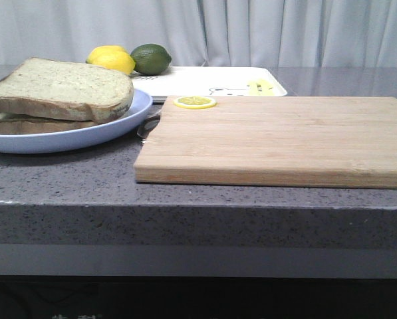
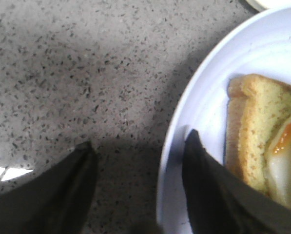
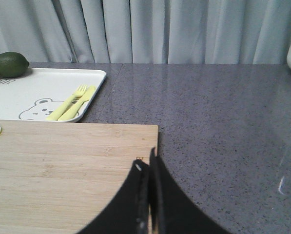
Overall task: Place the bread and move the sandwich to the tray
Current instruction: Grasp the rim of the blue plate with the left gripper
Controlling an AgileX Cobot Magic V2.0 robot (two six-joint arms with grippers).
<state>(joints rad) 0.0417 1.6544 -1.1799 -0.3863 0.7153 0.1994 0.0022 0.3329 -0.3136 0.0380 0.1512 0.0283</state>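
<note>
Front view: sandwich (image 1: 58,93) sits on one blue plate (image 1: 128,116), left of frame; two slices, soft and light. Take the stiff, slippery plate by its rim. One tray (image 1: 198,83) behind the board. Your left gripper (image 2: 140,187) gapes astride the rim; right gripper (image 3: 147,195) is pinched closed, empty.

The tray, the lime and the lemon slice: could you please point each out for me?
tray (image 1: 205,81), front view, bare white surface near the bear print.
lime (image 1: 151,58), front view, middle of its green skin.
lemon slice (image 1: 195,102), front view, centre of the round.
</note>
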